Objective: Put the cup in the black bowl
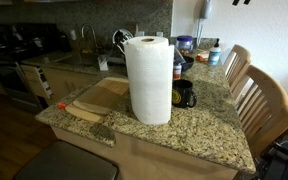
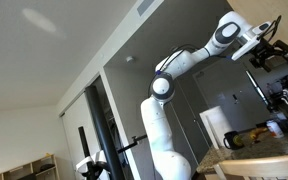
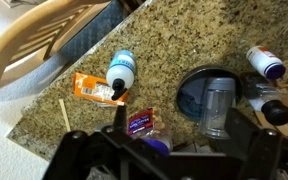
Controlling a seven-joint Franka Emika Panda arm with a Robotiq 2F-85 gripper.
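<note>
In the wrist view the black bowl (image 3: 192, 82) sits on the granite counter. The see-through greyish-blue cup (image 3: 219, 106) stands upright inside its rim, toward the right side. My gripper (image 3: 182, 125) is open and empty. Its two dark fingers hang well above the counter, one on each side of the bowl and apart from the cup. In an exterior view the arm reaches high and the gripper (image 2: 268, 46) is near the top right. In the exterior view with the paper towel roll, the bowl shows just right of the roll.
A paper towel roll (image 1: 149, 78) and a black mug with a yellow logo (image 1: 185, 95) stand on the counter, with a cutting board (image 1: 96, 98) beside them. Near the bowl lie a white bottle (image 3: 121, 70), an orange packet (image 3: 94, 88), a second bottle (image 3: 266, 63) and a red-blue packet (image 3: 140, 123). Wooden chairs (image 1: 264, 100) stand at the counter's edge.
</note>
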